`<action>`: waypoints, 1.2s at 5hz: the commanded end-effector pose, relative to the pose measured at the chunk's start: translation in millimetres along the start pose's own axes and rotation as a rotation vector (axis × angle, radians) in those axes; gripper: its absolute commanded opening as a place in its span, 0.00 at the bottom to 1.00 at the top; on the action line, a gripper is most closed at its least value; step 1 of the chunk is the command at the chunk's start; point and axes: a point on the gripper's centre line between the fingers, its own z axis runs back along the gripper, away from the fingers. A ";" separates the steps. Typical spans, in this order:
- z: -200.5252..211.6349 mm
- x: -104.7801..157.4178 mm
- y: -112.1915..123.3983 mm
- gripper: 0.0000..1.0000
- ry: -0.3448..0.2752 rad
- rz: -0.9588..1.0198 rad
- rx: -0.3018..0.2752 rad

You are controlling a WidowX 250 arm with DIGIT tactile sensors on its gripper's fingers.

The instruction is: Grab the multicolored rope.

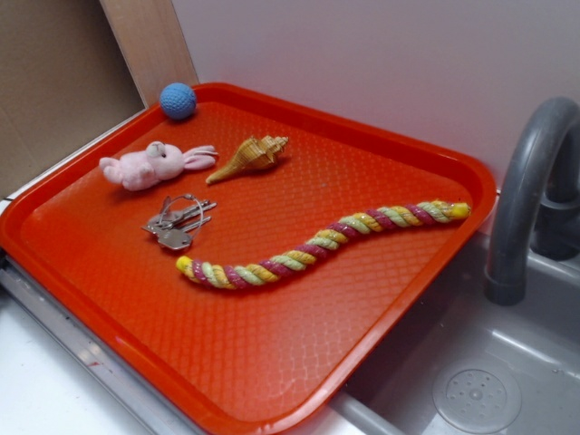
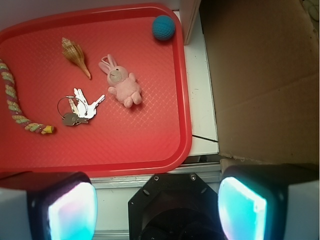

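Nothing done yet: the multicolored rope (image 1: 331,240) lay untouched in a loose curve across the near-right part of the red tray (image 1: 272,381), while the gripper (image 2: 157,205) hung back off the tray, fingers (image 2: 72,210) spread wide and empty, approach and grasp both remaining.

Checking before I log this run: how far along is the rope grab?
Nothing done yet. The multicolored rope lies untouched on the red tray, below the keys and shell. The end effector is open and empty, hanging off the tray's edge in the wrist view, with a long curved stretch of the rope at the frame's left. Left: move over the rope, descend, close, lift.
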 end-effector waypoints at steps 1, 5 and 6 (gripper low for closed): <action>0.0 0.0 0.0 1.00 0.000 0.000 0.000; -29.7 34.5 -181.9 1.00 -0.202 -0.497 -0.160; -53.3 36.4 -217.0 1.00 -0.201 -0.557 -0.131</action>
